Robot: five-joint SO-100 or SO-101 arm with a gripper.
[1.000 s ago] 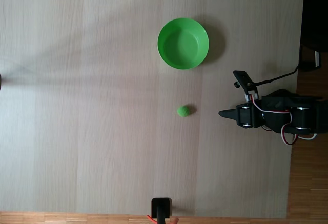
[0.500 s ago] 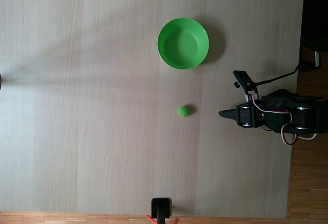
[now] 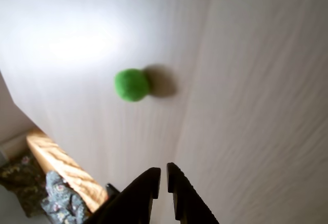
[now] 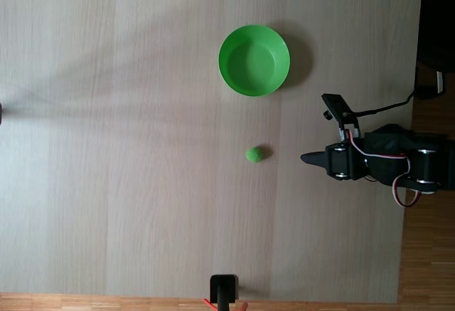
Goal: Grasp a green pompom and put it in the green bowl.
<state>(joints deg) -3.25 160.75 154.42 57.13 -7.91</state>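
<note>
In the fixed view we see the green pompom (image 4: 254, 154) lying free on the table (image 4: 128, 147), straight ahead of the gripper (image 4: 307, 159) and apart from it; the green bowl (image 4: 254, 60) sits nearer the table's top edge; in the wrist view the 2 fingers (image 3: 145, 185) are nearly together, holding nothing; the arm is low, folded near the right edge.
</note>
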